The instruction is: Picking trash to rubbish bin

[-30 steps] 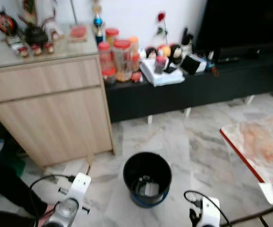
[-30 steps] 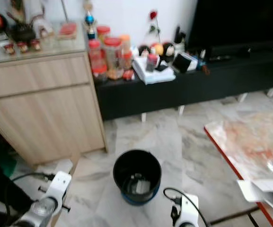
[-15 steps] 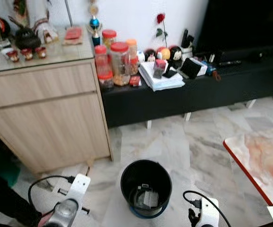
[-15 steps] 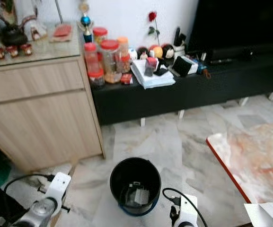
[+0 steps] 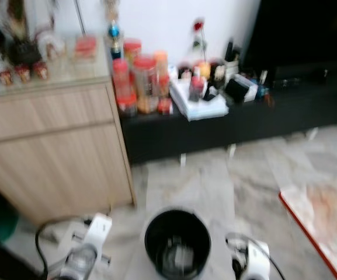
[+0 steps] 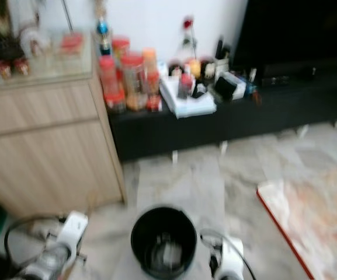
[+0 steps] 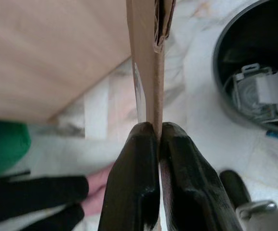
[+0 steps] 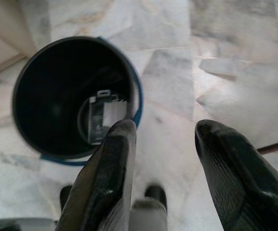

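Left wrist view: one cardboard piece (image 7: 147,72) (clamped), one bin (image 7: 254,77).

Blurred head views, wrists beside bin (image 8: 71,96).

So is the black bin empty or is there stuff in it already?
Not empty. The bin stands upright on the marble floor with pale, clear-looking trash at its bottom; what it is, I cannot tell.
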